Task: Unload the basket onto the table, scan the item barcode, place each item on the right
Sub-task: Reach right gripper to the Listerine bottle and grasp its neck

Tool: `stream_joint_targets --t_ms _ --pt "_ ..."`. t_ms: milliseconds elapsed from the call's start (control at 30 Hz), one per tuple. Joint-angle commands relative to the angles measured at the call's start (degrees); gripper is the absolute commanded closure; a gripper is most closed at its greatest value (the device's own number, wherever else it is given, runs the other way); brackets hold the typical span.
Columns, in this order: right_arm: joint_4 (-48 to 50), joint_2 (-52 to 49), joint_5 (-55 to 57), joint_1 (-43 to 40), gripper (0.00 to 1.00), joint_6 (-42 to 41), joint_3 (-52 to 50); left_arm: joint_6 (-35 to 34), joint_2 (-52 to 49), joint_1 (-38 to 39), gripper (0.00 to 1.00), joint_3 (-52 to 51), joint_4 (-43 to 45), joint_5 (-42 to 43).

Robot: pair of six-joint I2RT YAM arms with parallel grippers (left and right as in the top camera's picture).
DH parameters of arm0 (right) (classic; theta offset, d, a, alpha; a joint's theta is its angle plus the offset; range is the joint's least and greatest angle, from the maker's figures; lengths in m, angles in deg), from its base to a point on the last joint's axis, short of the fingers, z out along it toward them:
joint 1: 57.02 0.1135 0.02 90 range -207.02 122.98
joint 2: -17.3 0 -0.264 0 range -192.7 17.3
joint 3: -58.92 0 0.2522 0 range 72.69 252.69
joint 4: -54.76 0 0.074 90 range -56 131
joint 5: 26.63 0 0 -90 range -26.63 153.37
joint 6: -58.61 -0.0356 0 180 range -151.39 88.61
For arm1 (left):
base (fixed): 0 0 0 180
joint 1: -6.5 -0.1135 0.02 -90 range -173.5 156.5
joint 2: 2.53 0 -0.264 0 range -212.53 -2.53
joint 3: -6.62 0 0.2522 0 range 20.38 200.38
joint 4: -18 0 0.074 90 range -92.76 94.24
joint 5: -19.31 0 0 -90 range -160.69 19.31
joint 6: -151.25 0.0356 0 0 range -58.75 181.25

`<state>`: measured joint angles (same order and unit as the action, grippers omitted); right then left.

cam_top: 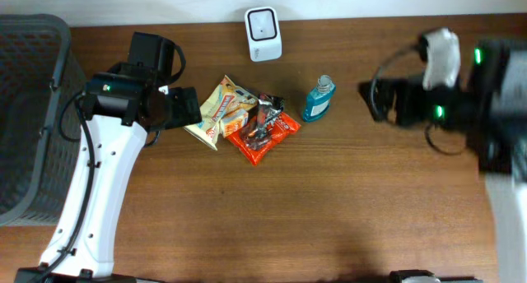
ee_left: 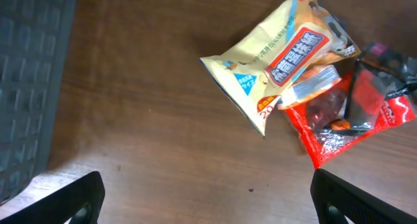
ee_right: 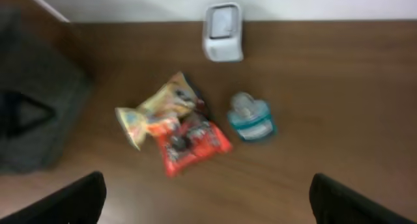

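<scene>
A white barcode scanner (cam_top: 263,34) stands at the table's back edge. In front of it lie a yellow snack bag (cam_top: 221,110), a red snack pack (cam_top: 263,131) partly under it, and a small blue bottle (cam_top: 318,99). My left gripper (cam_top: 185,106) hovers just left of the yellow bag (ee_left: 280,58), open with only bare wood between its fingers. The red pack (ee_left: 355,120) reaches toward its right finger. Right of the bottle, my right gripper (cam_top: 368,98) is open and blurred. From it I see the scanner (ee_right: 223,30), bottle (ee_right: 251,118) and both packs (ee_right: 192,146) ahead.
A dark mesh basket (cam_top: 29,110) stands at the table's left edge, close to the left arm, and shows in both wrist views (ee_left: 26,87) (ee_right: 32,120). Brown wooden tabletop (cam_top: 329,201) stretches in front of the items.
</scene>
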<state>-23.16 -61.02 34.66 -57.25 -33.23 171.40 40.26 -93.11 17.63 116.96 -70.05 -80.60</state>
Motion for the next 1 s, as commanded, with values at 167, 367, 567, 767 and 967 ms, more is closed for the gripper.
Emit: stream_joint_targets --t_ms 167,367,567,767,967 --pt "-4.6 -21.3 23.4 14.1 0.02 -14.0 5.8 0.0 0.3 0.0 0.01 0.1 -0.2 -0.4" --pt "4.2 -24.3 33.9 16.8 0.13 -34.0 5.7 0.0 0.3 0.0 0.01 0.1 -0.2 -0.4" --pt "6.0 -29.9 35.1 16.9 0.43 -45.2 5.2 0.0 0.3 0.0 0.01 0.1 -0.2 -0.4" --pt "10.0 -34.4 33.5 16.9 0.39 -45.2 5.2 0.0 0.3 0.0 0.01 0.1 -0.2 -0.4" --pt "9.9 -36.2 33.2 16.9 0.54 -40.7 5.4 0.1 0.3 0.0 0.01 0.1 -0.2 -0.4"
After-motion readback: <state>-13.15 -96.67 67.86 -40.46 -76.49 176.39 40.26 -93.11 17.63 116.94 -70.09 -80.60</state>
